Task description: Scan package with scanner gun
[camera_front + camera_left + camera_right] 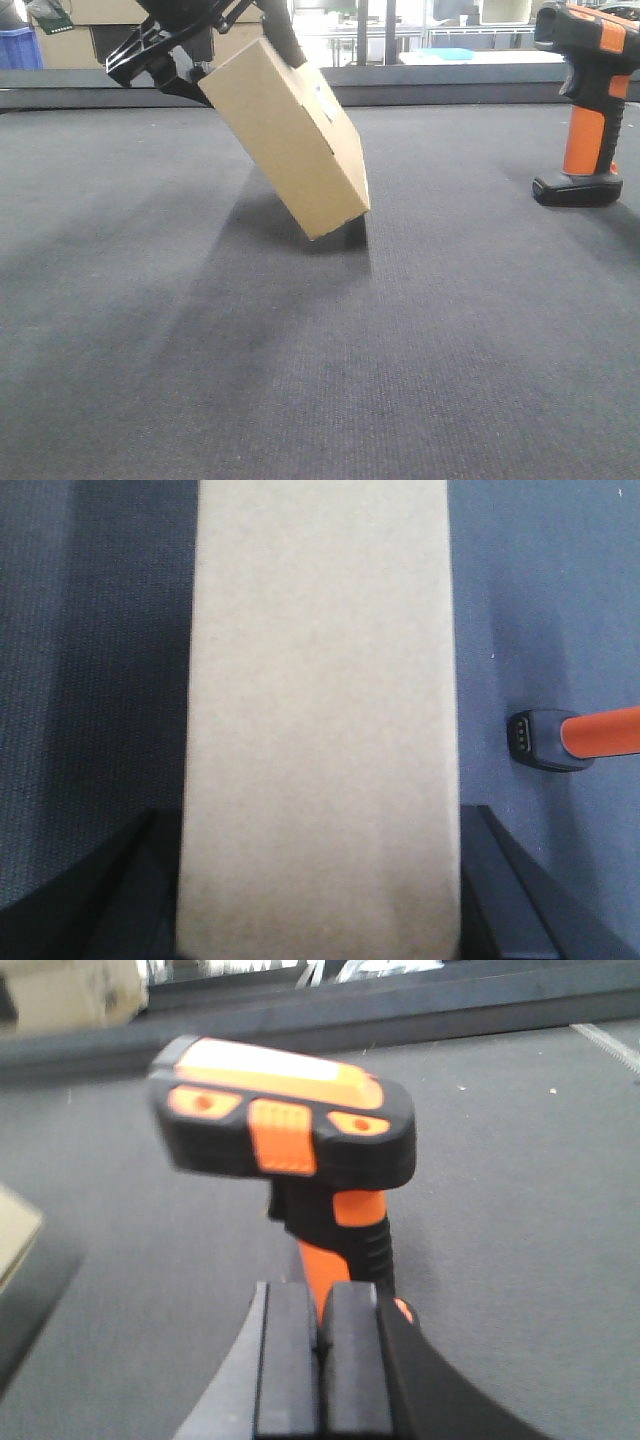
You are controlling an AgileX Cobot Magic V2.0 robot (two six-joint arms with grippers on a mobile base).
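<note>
The package (290,135), a plain brown box with a small white sticker, hangs tilted at the left with its lower corner at or just above the mat. My left gripper (215,65) is shut on its upper end. In the left wrist view the package (320,680) fills the middle between both black fingers (520,890). The scanner gun (590,100) stands upright on its black foot at the right, apart from the box. My right gripper (320,1305) is shut with nothing between its pads, just in front of the scanner gun's (285,1130) orange stem.
A dark grey mat (320,350) covers the table. A raised grey ledge (450,85) runs along the back. A blue bin (20,45) stands behind it at the far left. The scanner's foot (545,738) lies right of the box in the left wrist view.
</note>
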